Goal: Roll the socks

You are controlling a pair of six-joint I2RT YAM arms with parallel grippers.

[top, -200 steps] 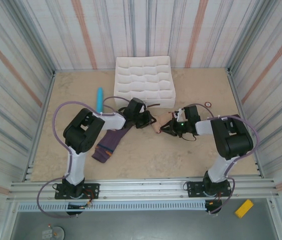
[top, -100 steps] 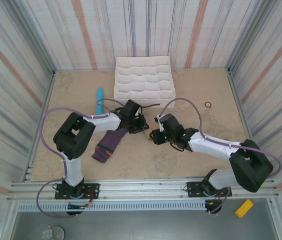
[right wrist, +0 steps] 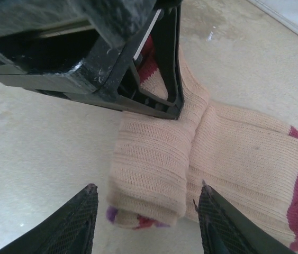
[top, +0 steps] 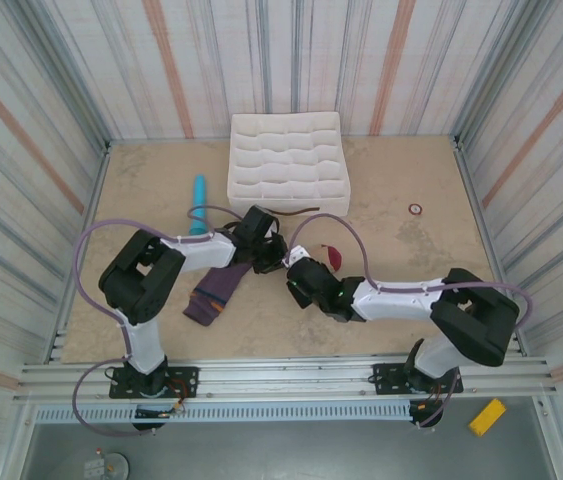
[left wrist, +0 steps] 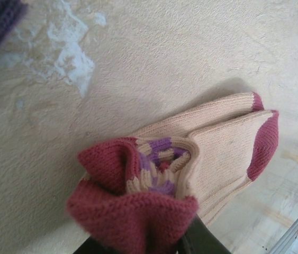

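**Rolling, early stage.** The beige sock (left wrist: 223, 148) lies near the table's centre in the overhead view. Its cuff end is turned into a short, loose roll, and its maroon toe lies flat at 3 o'clock from the left gripper (top: 261, 245). That gripper is clamped on the bunched maroon cuff. The right gripper (right wrist: 147, 203) stands apart, its fingers straddling the roll without visibly pressing it. The purple sock (top: 216, 288), at 8 o'clock from the left gripper, lies flat and unrolled. Judged remaining: most of the beige roll, then the purple sock.
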